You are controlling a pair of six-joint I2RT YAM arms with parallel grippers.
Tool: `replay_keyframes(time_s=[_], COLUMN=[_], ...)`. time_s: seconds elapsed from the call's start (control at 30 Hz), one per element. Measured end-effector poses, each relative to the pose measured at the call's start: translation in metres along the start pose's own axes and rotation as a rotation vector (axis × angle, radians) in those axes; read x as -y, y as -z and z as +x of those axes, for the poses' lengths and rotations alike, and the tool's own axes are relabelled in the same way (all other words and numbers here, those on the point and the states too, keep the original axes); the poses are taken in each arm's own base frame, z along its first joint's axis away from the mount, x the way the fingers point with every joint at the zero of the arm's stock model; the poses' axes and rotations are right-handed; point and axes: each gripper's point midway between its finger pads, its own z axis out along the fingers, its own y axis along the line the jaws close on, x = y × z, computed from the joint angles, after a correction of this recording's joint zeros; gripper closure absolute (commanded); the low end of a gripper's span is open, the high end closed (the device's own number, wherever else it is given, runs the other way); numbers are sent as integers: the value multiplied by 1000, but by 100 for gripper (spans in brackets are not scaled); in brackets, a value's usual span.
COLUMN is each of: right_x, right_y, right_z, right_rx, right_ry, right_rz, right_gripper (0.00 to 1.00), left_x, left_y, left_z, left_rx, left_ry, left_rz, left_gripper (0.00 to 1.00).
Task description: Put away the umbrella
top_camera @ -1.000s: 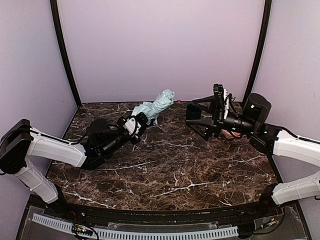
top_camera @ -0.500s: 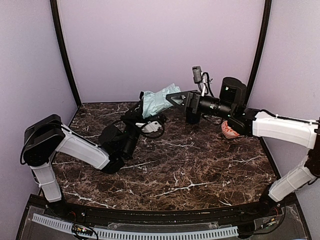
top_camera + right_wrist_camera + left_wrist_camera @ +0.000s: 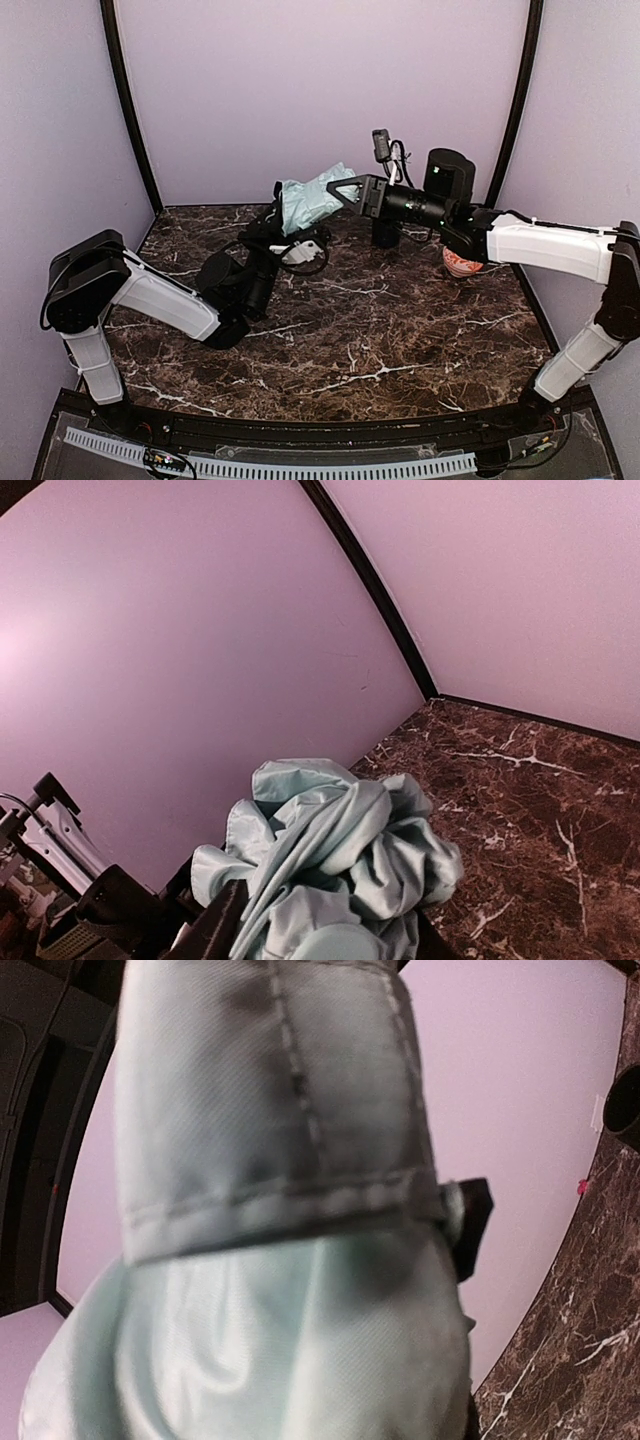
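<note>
The umbrella (image 3: 314,196) is a crumpled pale mint bundle held up above the back of the table. My left gripper (image 3: 289,226) grips its lower end from below. In the left wrist view the mint fabric (image 3: 280,1260) fills about half the frame and hides the fingers. My right gripper (image 3: 337,190) reaches in from the right and is closing on the bundle's upper side. In the right wrist view the folded fabric (image 3: 340,850) fills the space between the dark fingers (image 3: 213,928) of the right gripper (image 3: 325,942). The shaft and handle are hidden.
A dark cup (image 3: 385,233) stands on the marble table (image 3: 350,340) under the right forearm. A red and white bowl (image 3: 460,263) sits further right. Purple walls close off the back and both sides.
The left arm lifted the umbrella a little higher. The right gripper swung left to the bundle and began closing on its fabric.
</note>
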Motion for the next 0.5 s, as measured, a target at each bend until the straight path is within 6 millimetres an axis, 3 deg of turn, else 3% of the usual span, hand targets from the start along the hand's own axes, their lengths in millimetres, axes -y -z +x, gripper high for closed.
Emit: replay_keyframes(time_s=[0.17,0.2,0.23,0.3,0.4,0.43,0.5], right_x=[-3,-4,-4,-4,-4,-4,-3], right_y=[1,1,1,2,3,4,6], right_z=[-3,-4,-4,-3,0,1,3], right_rx=[6,6,5,-2,-21,-31,-48], right_ry=[-12,-17,-16,-14,-19,-20,-19], right_rz=[-32,-35,-39,-47,-59,-66,-79], right_gripper=[88,99,100,100,100,100,100], left_x=[-5,-6,-6,-5,-1,2,10], left_y=[1,1,1,3,8,11,18], left_z=[-2,-2,-3,-4,-6,-8,-16], left_rx=[5,8,10,14,26,40,84], left_ry=[23,26,27,32,47,58,94], left_rz=[-19,-22,-21,-18,-8,1,34], left_gripper=[100,100,98,83,36,26,19])
